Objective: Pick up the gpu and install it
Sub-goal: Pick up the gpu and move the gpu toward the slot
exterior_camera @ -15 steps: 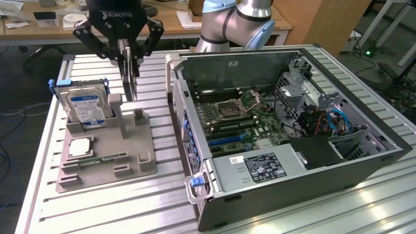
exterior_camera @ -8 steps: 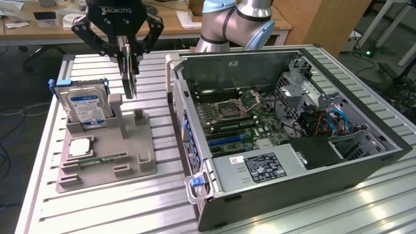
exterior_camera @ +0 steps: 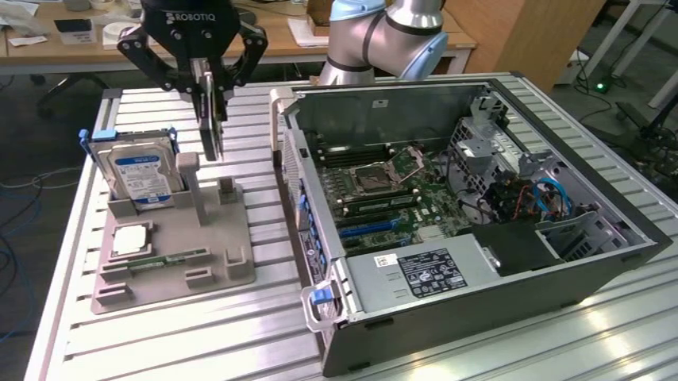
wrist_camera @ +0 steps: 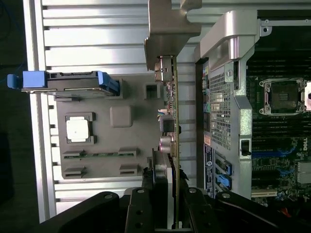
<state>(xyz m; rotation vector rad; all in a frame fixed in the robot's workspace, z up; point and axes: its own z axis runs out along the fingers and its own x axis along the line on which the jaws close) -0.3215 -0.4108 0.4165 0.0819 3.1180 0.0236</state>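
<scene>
1. One gripper (exterior_camera: 213,87) pinches one gpu (exterior_camera: 212,131) by its upper edge; the card hangs upright over one gray holder (exterior_camera: 217,266).
2. The holder carries one hard drive (exterior_camera: 138,175), one processor (exterior_camera: 129,240) and one memory stick (exterior_camera: 170,258).
3. One open computer case (exterior_camera: 424,103) stands beside it on the counter (exterior_camera: 159,341).

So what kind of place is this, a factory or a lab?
Probably a robotics lab or workshop: a robot arm reaches over a ribbed metal table holding an opened computer case, with cluttered office desks behind.
</scene>
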